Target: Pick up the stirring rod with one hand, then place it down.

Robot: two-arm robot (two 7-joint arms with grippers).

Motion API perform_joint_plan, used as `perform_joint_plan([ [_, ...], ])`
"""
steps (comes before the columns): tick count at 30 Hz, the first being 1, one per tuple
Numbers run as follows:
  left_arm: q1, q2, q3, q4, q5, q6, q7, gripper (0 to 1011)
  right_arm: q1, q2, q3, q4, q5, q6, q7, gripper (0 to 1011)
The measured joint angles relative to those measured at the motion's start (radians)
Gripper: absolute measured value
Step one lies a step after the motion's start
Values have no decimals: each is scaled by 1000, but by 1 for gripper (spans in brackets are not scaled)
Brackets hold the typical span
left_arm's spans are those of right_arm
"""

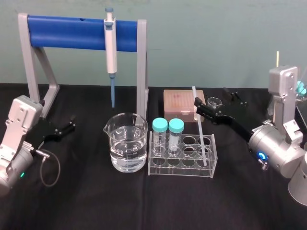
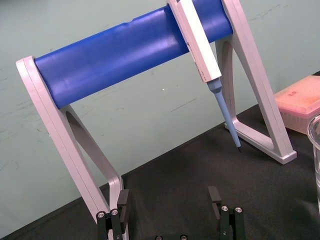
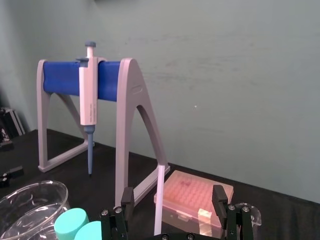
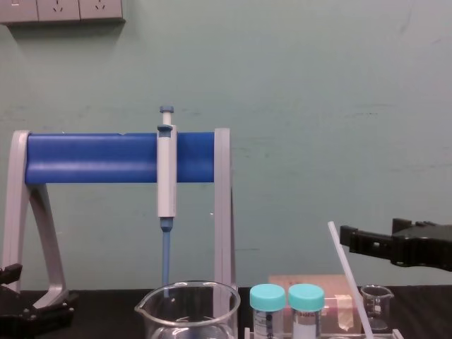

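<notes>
Currently the stirring rod (image 1: 200,127), propped in a rack (image 1: 182,168), is untouched just ahead of the open right gripper (image 1: 197,106); the left gripper (image 1: 70,125) is parked open

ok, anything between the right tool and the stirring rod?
Nothing. In the right wrist view the stirring rod stands just beyond the fingertips of the open right tool, touching neither finger. Left tool is parked far left, open.

A pipette (image 1: 111,45) hangs on a blue stand (image 1: 67,32) behind a water glass (image 1: 127,142) and a rack (image 1: 182,167) with two tubes (image 1: 160,129).
</notes>
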Motion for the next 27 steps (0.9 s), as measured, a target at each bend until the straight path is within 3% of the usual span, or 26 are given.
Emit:
perform_joint_plan([
  [14,0,0,0,0,0,0,0,1000,60,-51,-21,78,-44,68,36,1003],
  [27,0,0,0,0,0,0,0,1000,78,-84,-18,127,-76,104,56,1003],
])
